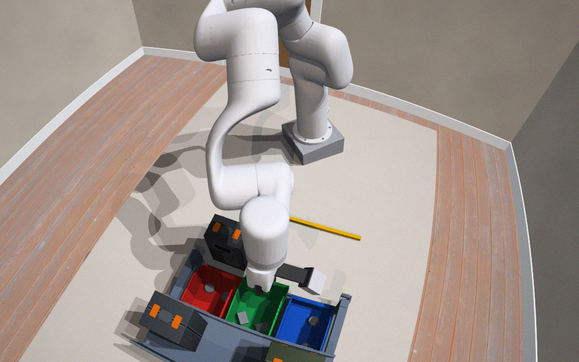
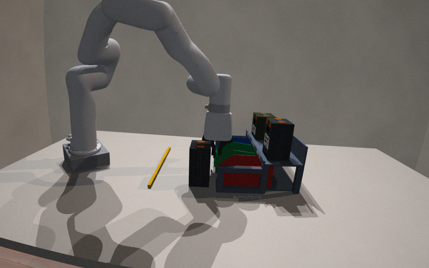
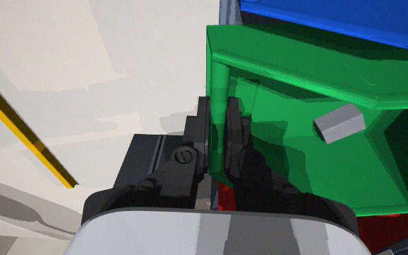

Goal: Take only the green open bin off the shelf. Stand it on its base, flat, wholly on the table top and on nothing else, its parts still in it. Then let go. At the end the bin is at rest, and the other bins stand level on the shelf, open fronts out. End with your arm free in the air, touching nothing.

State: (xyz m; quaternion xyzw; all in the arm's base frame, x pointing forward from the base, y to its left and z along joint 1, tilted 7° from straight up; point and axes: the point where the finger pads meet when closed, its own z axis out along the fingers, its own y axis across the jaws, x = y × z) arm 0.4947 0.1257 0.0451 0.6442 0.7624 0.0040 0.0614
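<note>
Pinched nearly closed, my pincer (image 1: 261, 290) (image 2: 216, 152) (image 3: 217, 113) had hold of the front wall of the green open bin (image 1: 255, 307) (image 2: 237, 148) (image 3: 289, 64), one finger outside it and the other within, at the shelf (image 1: 341, 324) (image 2: 262, 179) (image 3: 230, 10). The grip was made and, as I judged it, the lift begun: the bin's front end stood above the shelf's front edge, between the red bin (image 1: 199, 299) (image 2: 242, 160) (image 3: 384, 230) and the blue bin (image 1: 300, 328) (image 2: 239, 140) (image 3: 349, 25). Whether its rear had left its support, I could not tell. At least one grey metal part (image 1: 242, 318) (image 3: 340, 122) lay inside, toward the middle of the floor. The neighbouring bins appeared in place on either side. Left to do, by my reckoning, were raising the bin fully clear, carrying it outward without tipping it, standing it flat on the tabletop (image 1: 372, 180) (image 2: 359, 200) (image 3: 154, 53) and letting go. The black case (image 1: 226, 252) (image 2: 199, 166) (image 3: 133, 166), upright just in front of the shelf, and the yellow bar (image 1: 325, 228) (image 2: 158, 168) (image 3: 27, 142) beyond it narrowed the choice of landing spot. Held by one end, the bin could have sagged at the back and brushed a neighbour.
</note>
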